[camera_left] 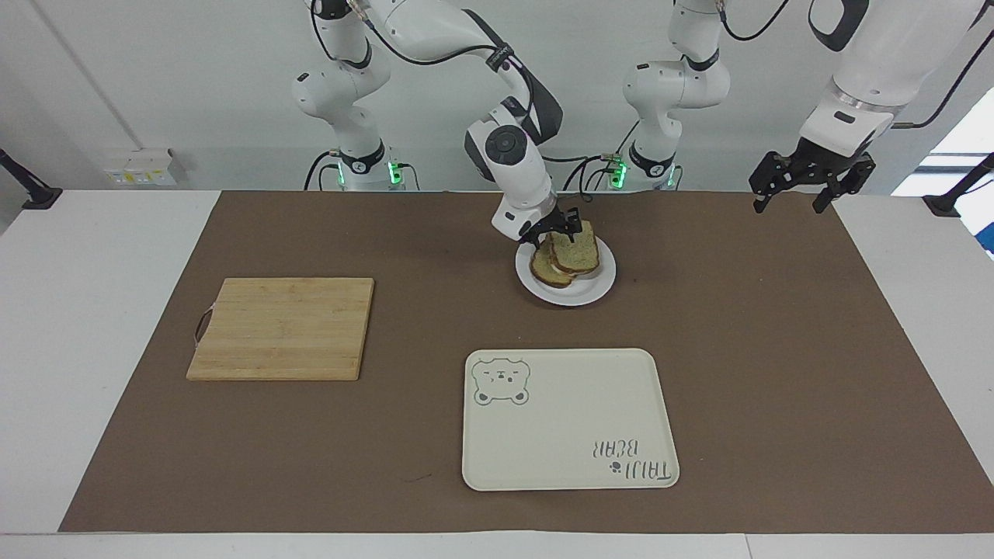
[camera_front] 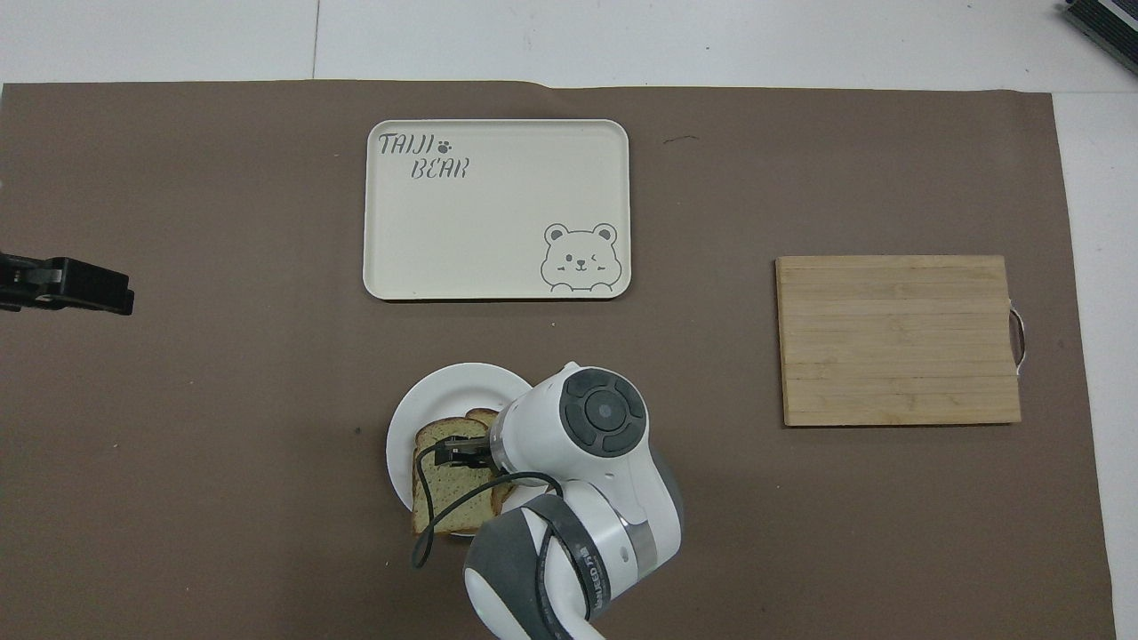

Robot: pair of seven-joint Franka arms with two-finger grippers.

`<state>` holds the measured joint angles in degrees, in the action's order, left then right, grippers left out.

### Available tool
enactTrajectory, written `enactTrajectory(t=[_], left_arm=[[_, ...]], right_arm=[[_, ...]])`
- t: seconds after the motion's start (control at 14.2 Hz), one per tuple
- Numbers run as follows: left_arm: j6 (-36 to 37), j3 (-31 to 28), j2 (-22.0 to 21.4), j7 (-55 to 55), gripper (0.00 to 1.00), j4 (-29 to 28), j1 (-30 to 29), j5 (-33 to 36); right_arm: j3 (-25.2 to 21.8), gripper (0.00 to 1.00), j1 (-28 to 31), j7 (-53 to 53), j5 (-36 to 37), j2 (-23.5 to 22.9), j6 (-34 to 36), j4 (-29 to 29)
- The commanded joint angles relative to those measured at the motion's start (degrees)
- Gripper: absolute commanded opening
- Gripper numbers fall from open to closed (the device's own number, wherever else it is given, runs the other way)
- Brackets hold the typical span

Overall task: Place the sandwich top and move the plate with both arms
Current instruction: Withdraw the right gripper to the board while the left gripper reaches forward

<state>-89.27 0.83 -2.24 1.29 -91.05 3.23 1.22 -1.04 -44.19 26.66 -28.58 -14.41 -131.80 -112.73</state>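
Note:
The sandwich top (camera_left: 578, 250), a speckled tan slice, lies on a lower slice (camera_left: 543, 272) on the small white plate (camera_left: 590, 289), which stands near the robots at mid-table. The top slice overhangs the plate's rim on the robots' side in the overhead view (camera_front: 449, 489). My right gripper (camera_left: 557, 230) is just above the slice's half farther from the robots, fingers spread and holding nothing; it also shows in the overhead view (camera_front: 458, 450). My left gripper (camera_left: 788, 203) waits open and empty, raised over the mat's edge at the left arm's end.
A cream tray with a bear print (camera_left: 571, 419) lies farther from the robots than the plate. A wooden cutting board (camera_left: 281, 328) lies toward the right arm's end. A brown mat covers the table.

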Motion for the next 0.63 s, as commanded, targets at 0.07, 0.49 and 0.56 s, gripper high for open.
enactTrajectory(t=[0.07,0.49,0.56], left_arm=[[0.8,0.1,-0.2,0.9,1.00,0.1,-0.5,-0.1],[3.4,0.5,-0.7,0.7,1.00,-0.1,-0.4,0.5],[4.5,0.1,-0.8,0.8,1.00,0.0,-0.5,-0.1]], right_arm=[[0.3,1.00,4.2,0.8,4.6,3.6,2.2,-0.1],[0.2,1.00,12.0,0.8,13.4,8.9,7.3,-0.5],[0.2,1.00,13.3,0.7,14.6,9.4,8.4,-0.2]])
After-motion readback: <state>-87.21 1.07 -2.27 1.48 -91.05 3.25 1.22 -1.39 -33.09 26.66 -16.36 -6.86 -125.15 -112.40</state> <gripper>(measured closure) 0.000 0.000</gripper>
